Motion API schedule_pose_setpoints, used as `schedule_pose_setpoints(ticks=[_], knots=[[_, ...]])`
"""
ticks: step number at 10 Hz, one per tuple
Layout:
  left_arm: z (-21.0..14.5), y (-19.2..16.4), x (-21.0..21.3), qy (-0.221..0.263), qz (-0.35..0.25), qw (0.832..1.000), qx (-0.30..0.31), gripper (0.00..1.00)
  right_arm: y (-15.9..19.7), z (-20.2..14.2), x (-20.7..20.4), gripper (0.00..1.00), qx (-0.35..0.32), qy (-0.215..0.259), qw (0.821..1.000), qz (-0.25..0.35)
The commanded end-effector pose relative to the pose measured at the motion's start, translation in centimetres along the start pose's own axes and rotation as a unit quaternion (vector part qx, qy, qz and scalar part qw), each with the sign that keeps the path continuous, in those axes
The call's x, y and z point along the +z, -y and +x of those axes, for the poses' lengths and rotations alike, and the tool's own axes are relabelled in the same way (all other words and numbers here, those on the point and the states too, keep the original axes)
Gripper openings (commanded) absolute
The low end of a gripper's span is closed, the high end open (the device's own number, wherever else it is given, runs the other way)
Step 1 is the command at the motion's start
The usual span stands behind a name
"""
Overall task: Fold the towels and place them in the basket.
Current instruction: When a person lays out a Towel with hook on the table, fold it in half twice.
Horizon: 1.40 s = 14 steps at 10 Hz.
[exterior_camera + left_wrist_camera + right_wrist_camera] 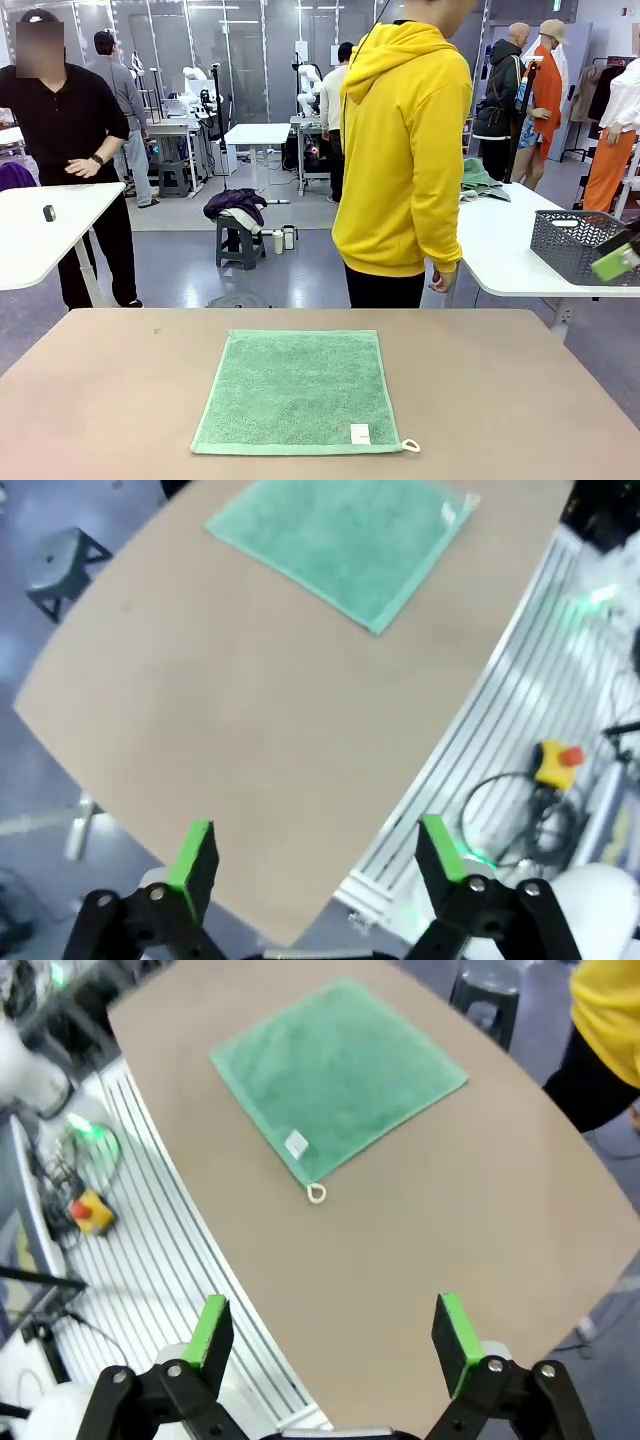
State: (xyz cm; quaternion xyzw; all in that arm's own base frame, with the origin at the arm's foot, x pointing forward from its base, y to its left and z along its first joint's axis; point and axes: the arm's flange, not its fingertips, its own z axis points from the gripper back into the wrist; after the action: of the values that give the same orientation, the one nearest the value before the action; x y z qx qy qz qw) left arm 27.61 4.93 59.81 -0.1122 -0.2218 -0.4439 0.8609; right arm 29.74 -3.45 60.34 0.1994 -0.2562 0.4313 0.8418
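Observation:
One green towel [300,392] lies spread flat and square on the brown table [520,400], with its white label and small loop at the near right corner. In the left wrist view the towel [345,535] is far ahead of my left gripper [318,855], which hangs open over the table's edge with nothing between its green pads. My right gripper [334,1335] is also open and empty, well short of the towel [335,1075]. The dark grey lattice basket [580,240] stands on a white table at the far right, with something green at its near corner.
A person in a yellow hoodie [400,150] stands at the far side of the table, back turned. White tables stand left [40,225] and right [520,250]. Below the near edge are a slatted base and a yellow stop button [555,760].

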Motion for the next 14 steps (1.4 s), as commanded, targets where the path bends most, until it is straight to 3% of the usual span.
schedule_pose_setpoints(ticks=[1, 4, 7, 11, 13, 14], knots=[[2.4, 3.1, -3.0, -0.047, 0.038, 0.994, -0.090, 1.00, -2.3, 1.7, -2.9, 1.00, 0.072, -0.044, 0.996, -0.027], [6.5, 7.9, -7.6, -0.115, 0.058, 0.974, -0.187, 1.00, -7.1, 5.0, -7.5, 1.00, 0.183, -0.108, 0.976, -0.044], [7.5, 10.5, -13.6, -0.129, 0.015, 0.970, -0.206, 1.00, -8.4, 4.3, -13.9, 1.00, 0.233, -0.171, 0.956, -0.057], [6.6, 11.6, -18.3, -0.146, -0.007, 0.968, -0.206, 1.00, -8.4, 2.7, -18.4, 1.00, 0.225, -0.197, 0.953, -0.044], [6.2, 11.2, -18.0, -0.120, -0.009, 0.974, -0.190, 1.00, -8.1, 4.0, -17.3, 1.00, 0.240, -0.199, 0.950, -0.036], [9.5, 10.7, -16.7, -0.144, -0.024, 0.967, -0.210, 1.00, -8.1, 4.0, -17.3, 1.00, 0.240, -0.199, 0.950, -0.036]])
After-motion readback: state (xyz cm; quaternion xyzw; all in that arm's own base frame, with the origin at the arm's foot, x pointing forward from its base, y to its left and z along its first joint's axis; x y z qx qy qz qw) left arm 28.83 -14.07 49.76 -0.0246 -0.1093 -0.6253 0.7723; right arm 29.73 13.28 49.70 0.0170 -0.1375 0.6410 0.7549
